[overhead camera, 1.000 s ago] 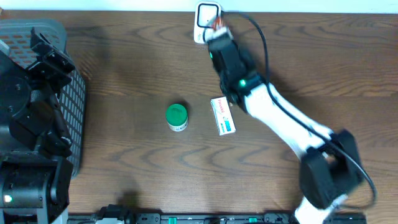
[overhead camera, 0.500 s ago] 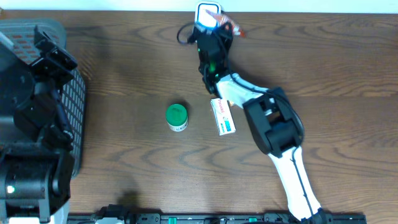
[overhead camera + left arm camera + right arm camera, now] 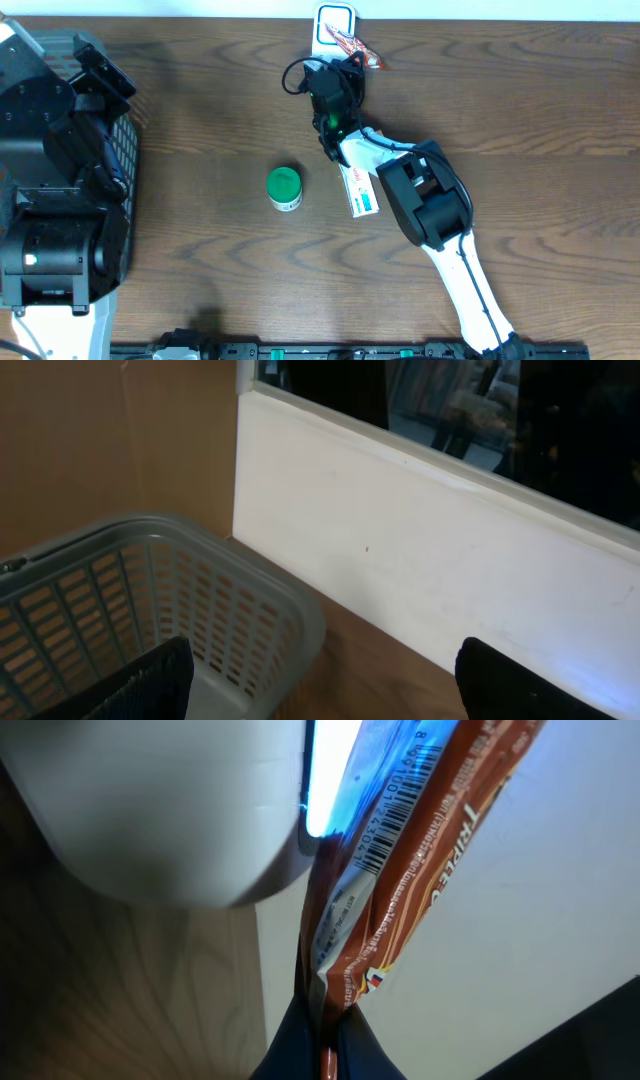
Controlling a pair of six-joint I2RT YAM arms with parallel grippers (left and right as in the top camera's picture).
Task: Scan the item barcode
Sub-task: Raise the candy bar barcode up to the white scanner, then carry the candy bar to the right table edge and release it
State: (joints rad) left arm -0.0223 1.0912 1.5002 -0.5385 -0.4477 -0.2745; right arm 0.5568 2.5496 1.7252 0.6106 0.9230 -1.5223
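Right tool [image 3: 322, 1045] pinched shut on orange foil snack wrapper [image 3: 430, 880], barcode [image 3: 395, 830] at lit window of white plastic scanner [image 3: 170, 810]. Risk: floppy wrapper twists, barcode leaves beam. Left tool [image 3: 322, 675] wide, empty.

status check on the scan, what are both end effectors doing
Right end effector shut on orange snack packet, barcode at the lit white scanner. Left end effector open over grey basket. Green jar and box mid-table, not in the way.

Dark wood-grain table [image 3: 550, 100]; white wall [image 3: 400, 560] under dark window [image 3: 450, 400].
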